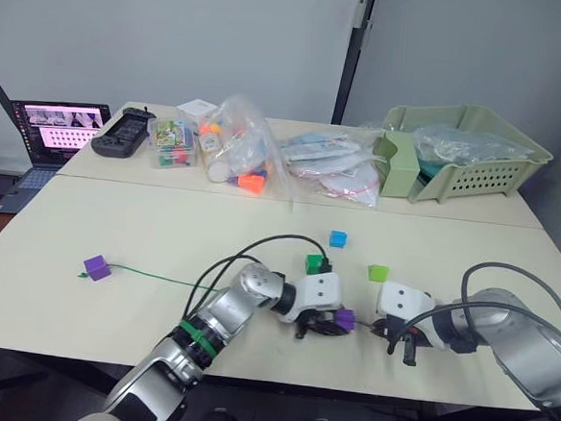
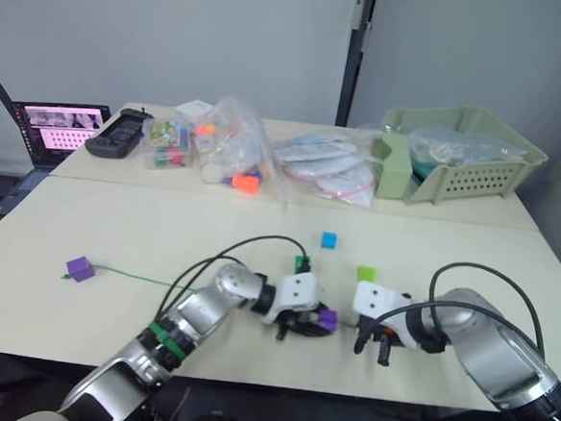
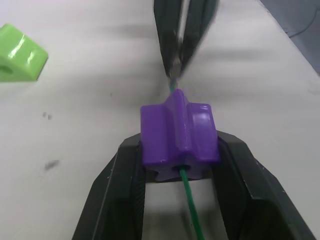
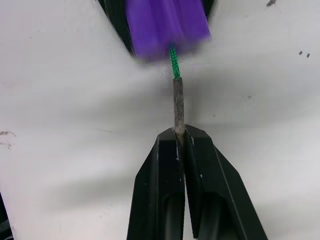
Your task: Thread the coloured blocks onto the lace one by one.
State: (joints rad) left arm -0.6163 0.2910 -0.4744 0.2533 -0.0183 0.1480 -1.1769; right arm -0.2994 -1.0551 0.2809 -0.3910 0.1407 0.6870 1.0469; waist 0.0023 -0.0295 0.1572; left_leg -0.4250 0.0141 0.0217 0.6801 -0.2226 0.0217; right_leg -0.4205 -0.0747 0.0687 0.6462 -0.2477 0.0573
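Second small purple plastic cube (image 3: 178,132) pinched in left gripper (image 3: 178,165), thin green lace (image 4: 173,59) already through; tip clamped by right gripper (image 4: 181,137). Another purple cube (image 1: 96,267) threaded far along the lace; lime green (image 1: 378,272), blue (image 1: 337,239), dark green (image 1: 313,263) cubes beyond the pinched cube, unthreaded.

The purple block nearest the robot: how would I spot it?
Look at the near edge of the cream table, between the two arms. The small purple plastic block sits clamped in the left hand, green lace through it; the other purple block lies far left.

Bare table (image 1: 116,223) lies open left of the grippers; dark green block (image 1: 314,263), lime green block (image 1: 378,272) crowd just behind them.
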